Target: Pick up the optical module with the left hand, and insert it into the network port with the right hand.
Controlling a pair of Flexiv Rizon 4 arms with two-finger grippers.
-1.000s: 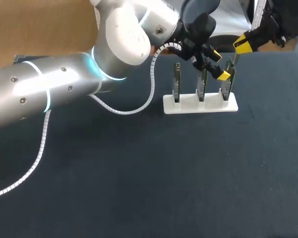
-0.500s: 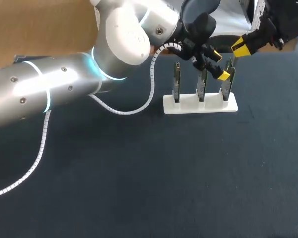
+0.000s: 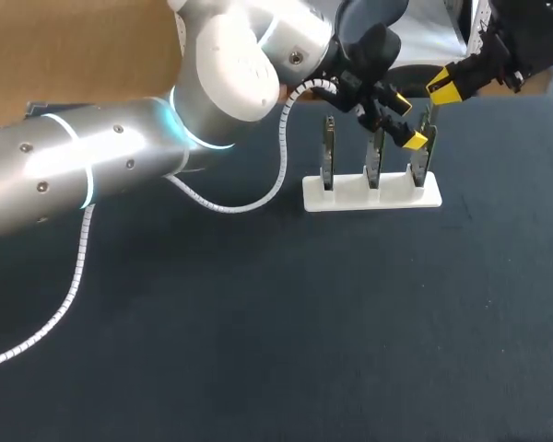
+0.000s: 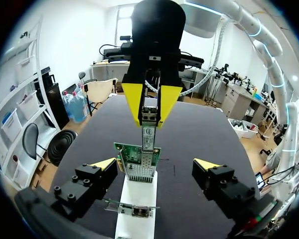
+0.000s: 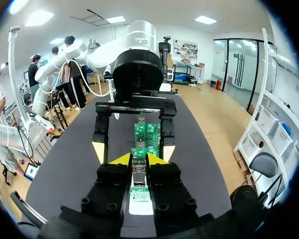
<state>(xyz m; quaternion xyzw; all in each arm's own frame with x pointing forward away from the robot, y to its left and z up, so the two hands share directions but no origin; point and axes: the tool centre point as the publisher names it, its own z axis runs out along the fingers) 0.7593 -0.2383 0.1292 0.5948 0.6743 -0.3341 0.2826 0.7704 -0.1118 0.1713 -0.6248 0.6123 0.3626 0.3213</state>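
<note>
Yellow-tipped right gripper (image 4: 151,110), upper right in the head view, clamps the optical module (image 4: 148,133). Long axis aimed straight at the network port (image 4: 141,168) on the green card (image 4: 125,149). Seated or not: unclear. Left gripper (image 4: 156,164) fingers spread, straddling the card.

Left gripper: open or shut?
Open. In the left wrist view the left gripper has its yellow tips wide apart, flanking the card without clamping it.

A dark surface (image 3: 258,350) carries a long white base (image 3: 350,195) near its far edge, right of the middle, lying flat.
</note>
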